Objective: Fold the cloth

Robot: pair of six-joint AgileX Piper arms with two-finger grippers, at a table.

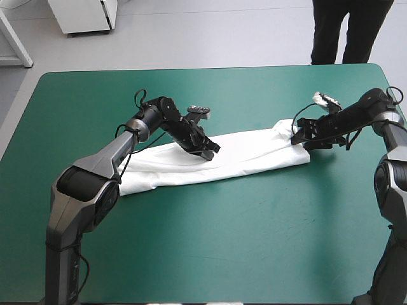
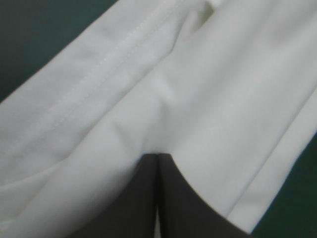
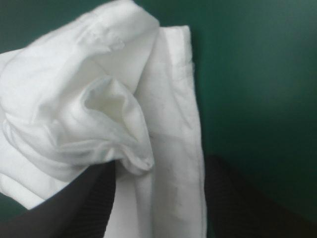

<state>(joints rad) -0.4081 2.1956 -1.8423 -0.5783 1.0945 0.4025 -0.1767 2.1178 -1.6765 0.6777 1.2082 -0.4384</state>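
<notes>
High view is showing the teal-green table (image 1: 254,254) carrying the white T-shirt (image 1: 254,155), which is lying as a long, narrow folded band across the middle, its right end bunching up. The left gripper (image 1: 208,149) is pressing at the band's middle. The right gripper (image 1: 299,135) is sitting at the rumpled right end. In the left wrist view the black fingers (image 2: 133,198) are meeting in a pointed arch with creases running into the tip, so they are probably pinching a layer. In the right wrist view the fingers (image 3: 84,203) are standing apart, the crumpled end lying loose between them. The fabric is looking light, thin and limp, likely sagging and slipping apart unless taken through all layers at the hemmed ends.
</notes>
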